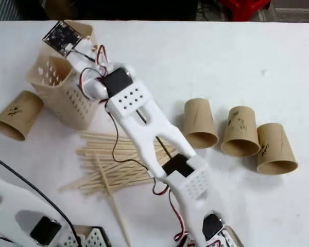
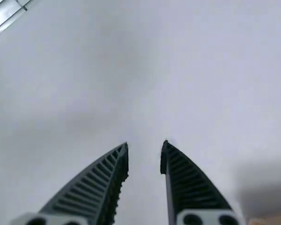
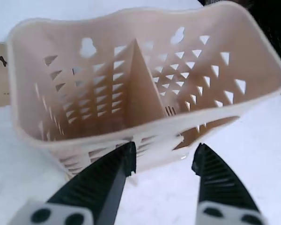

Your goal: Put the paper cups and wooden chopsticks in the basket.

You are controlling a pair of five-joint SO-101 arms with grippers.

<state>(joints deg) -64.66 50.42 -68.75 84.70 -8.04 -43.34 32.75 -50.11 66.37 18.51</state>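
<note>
The beige perforated basket (image 1: pixel 67 100) stands at the table's far left, and its two compartments (image 3: pixel 107 89) are empty. My right gripper (image 3: pixel 163 160) hangs open just at the basket's rim, holding nothing; its arm (image 1: pixel 144 128) stretches across the table to it. A heap of wooden chopsticks (image 1: pixel 110 164) lies under that arm. One paper cup (image 1: pixel 18 114) lies on its side left of the basket, and three paper cups (image 1: pixel 240 131) lie in a row on the right. My left gripper (image 2: pixel 144 147) is open over bare white table.
The left arm's white body (image 1: pixel 20 216) fills the near left corner. One chopstick (image 1: pixel 110 193) sticks out of the heap toward the front edge. Bare table spreads at the far right, beyond the cups.
</note>
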